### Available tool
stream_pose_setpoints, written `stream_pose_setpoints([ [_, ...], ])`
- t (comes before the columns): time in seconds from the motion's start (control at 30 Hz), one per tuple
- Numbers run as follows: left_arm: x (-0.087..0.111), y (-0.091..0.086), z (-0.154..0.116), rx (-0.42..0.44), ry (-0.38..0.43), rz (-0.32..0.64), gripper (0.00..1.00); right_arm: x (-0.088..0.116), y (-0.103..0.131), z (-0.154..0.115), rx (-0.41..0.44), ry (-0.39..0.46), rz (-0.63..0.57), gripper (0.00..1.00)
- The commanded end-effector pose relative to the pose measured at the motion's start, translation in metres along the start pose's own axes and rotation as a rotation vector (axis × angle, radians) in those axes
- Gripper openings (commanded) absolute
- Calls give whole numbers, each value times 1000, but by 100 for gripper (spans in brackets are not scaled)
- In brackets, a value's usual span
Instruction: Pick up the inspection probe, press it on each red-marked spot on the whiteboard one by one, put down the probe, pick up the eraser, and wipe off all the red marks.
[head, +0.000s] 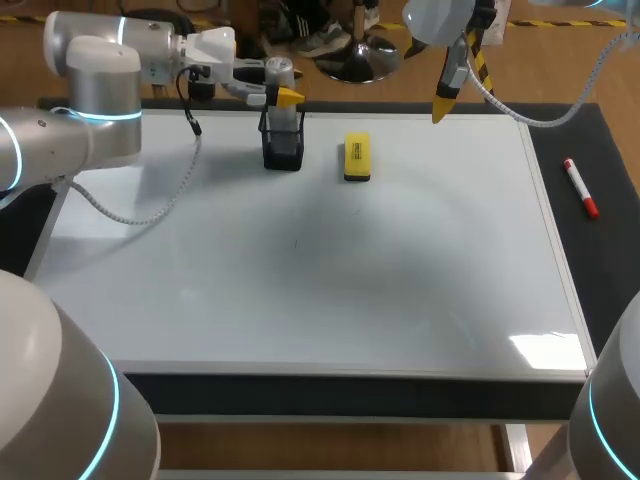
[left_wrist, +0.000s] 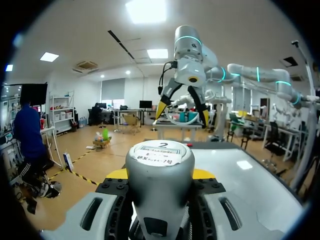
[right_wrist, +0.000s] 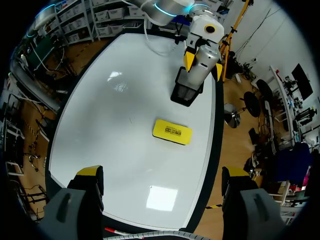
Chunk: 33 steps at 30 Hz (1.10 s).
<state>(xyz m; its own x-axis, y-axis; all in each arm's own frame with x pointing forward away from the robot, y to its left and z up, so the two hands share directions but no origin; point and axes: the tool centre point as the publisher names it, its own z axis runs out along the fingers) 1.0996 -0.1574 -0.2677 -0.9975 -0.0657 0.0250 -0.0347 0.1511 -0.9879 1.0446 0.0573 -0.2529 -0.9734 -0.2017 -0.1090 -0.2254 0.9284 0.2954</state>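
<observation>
The inspection probe (left_wrist: 159, 160) stands upright at the far side of the whiteboard (head: 300, 300). Its lower end is down in the black holder (head: 283, 148) and its silver cap shows above. My left end effector (left_wrist: 160, 176) is closed on it, with a yellow tip pressed to each side of the silver body just above the holder's rim. I judge the probe gripped but not lifted clear.

Just beside the holder, the yellow eraser (head: 357, 158) lies flat on the board with nothing touching it. My right end effector (right_wrist: 161, 175) hangs high over the far right corner of the board, fingers wide apart and empty.

I can find no red marks anywhere on the board, only a faint dark speck near its middle. So I cannot say whether the pressing and wiping are finished or the marks are too faint to see.

A red marker pen (head: 580, 188) lies on the dark surface, right of the board.
</observation>
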Motion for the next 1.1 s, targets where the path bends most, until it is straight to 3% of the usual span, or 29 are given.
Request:
stream_pose_setpoints([
  [0.03,-3,3,1,7,10,3,0,-1,0,-1,4,4,-1,100],
  [0.63,-2,11,-1,12,8,0,0,-1,0,-1,4,4,-1,100],
  [0.83,-1,13,-2,9,6,2,58,-1,0,-1,4,4,-1,100],
  [0.87,-1,13,-3,9,6,3,98,-1,0,-1,4,4,-1,100],
  [1.1,-2,8,-10,-3,-4,19,100,-1,0,-1,4,4,-1,100],
])
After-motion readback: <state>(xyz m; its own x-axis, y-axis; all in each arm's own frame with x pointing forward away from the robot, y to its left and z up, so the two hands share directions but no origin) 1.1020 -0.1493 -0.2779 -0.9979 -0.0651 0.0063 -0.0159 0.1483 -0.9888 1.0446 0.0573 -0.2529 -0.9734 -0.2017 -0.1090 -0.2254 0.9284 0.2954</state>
